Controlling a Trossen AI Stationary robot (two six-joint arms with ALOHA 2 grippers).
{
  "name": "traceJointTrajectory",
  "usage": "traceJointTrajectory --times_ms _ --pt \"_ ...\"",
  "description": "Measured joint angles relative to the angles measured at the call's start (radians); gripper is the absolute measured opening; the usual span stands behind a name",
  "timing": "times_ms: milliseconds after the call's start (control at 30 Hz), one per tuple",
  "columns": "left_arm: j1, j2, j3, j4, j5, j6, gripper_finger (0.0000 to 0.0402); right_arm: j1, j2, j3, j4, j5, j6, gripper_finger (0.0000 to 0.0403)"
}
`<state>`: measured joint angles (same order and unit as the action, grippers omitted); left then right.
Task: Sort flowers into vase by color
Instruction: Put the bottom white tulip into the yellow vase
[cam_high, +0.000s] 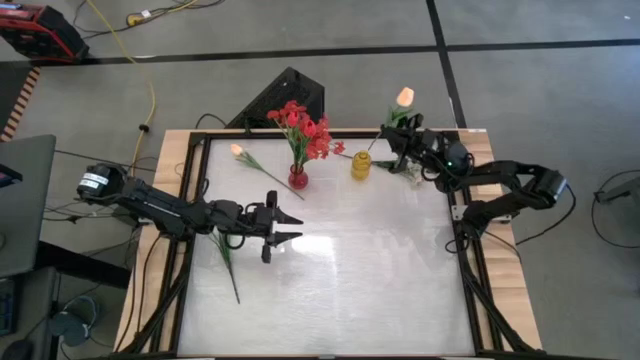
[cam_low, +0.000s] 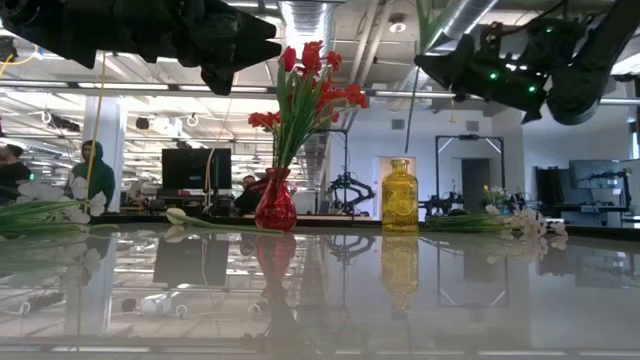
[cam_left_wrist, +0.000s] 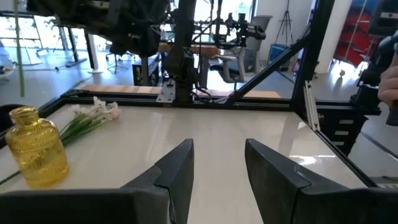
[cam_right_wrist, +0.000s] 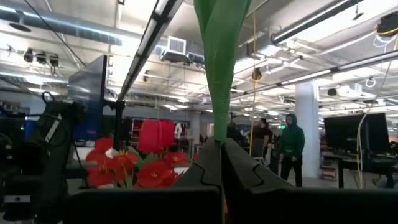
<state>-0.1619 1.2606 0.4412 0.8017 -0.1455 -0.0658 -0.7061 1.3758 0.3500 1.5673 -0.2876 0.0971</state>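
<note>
The pale yellow-peach tulip on a long green stem (cam_high: 404, 98) is held upright in the right gripper (cam_high: 399, 140), above the far right part of the tabletop, just beyond the amber-yellow ribbed glass bottle vase (cam_high: 361, 165). Only the right wrist view shows the grip itself: the two dark fingers are pressed together on the broad green stem (cam_right_wrist: 219, 68), which rises straight up out of the picture, so the bloom is unseen there. The high view gives the bloom, past the table's far edge.

The right arm reaches in from the right edge, elbow folded, wrist turned toward the far edge. The left gripper (cam_high: 283, 225) hangs over the left middle of the tabletop, its arm stretched in from the left edge; the left wrist view shows its fingers (cam_left_wrist: 177, 174) parted with nothing between them.

Red tulips and small red blossoms (cam_high: 303, 130) stand in the red glass vase (cam_high: 298, 179), near the far edge at the middle; the low view shows its narrow neck and round belly. Another peach tulip (cam_high: 240, 152) lies flat left of that vase. A sprig of tiny white blossoms (cam_left_wrist: 98, 111) lies beside the yellow vase, by the far right corner. A green-stemmed sprig (cam_high: 226, 255) lies near the left edge, its white blossoms clear only in the low view. The glossy white tabletop (cam_high: 350, 270) mirrors both vases.
</note>
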Motion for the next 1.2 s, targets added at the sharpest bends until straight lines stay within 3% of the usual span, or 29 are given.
traceJointTrajectory --times_ms 367,1200 --pt "0.0 0.0 0.0 -0.04 -0.044 0.0 0.0132 -0.033 0.117 0.07 0.002 -0.09 -0.018 0.0021" --pt "0.037 0.0 0.0 -0.092 -0.043 -0.028 0.0132 -0.008 0.098 0.07 -0.001 -0.11 0.014 0.0021"
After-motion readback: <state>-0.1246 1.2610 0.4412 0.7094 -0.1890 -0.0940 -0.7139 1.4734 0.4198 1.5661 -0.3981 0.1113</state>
